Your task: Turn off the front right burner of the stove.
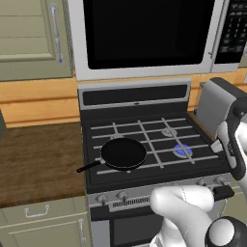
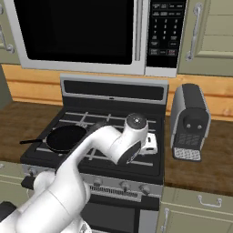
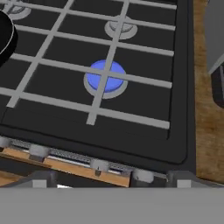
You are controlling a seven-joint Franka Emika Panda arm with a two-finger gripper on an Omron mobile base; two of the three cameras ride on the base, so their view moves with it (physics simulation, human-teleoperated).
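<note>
Flame shows blue at the front right burner point(image 3: 106, 79), so you are looking at a burner that is lit; in your left base view the same blue spot point(image 1: 182, 150) sits at the right front of the stove point(image 1: 144, 140), crossed by the thin grey grate bars.

Count what you have. One stove, black, with a silver front strip. Burner caps that you can make out in the hand view: three, one glowing blue, one plain grey cap point(image 3: 120, 29) behind it, and part of another at the far left edge. Knobs point(image 3: 99, 165) along the front strip: four in the hand view, two to the left and two to the right below the lit burner. One black frying pan point(image 1: 123, 153) rests on the left front grate, its handle pointing left toward the wooden desk point(image 1: 38, 159). One microwave point(image 1: 149, 34) hangs above the stove. One grey coffee machine point(image 2: 189, 122) stands on the desk just right of the stove.

Your hand point(image 3: 109, 181) hangs above the stove's front edge, over the knob strip, with its two dark finger tips at the bottom of the hand view, spread wide apart and pinching nothing. It touches neither knob nor burner. In the right base view your arm's wrist covers the right front part of the cooktop.
</note>
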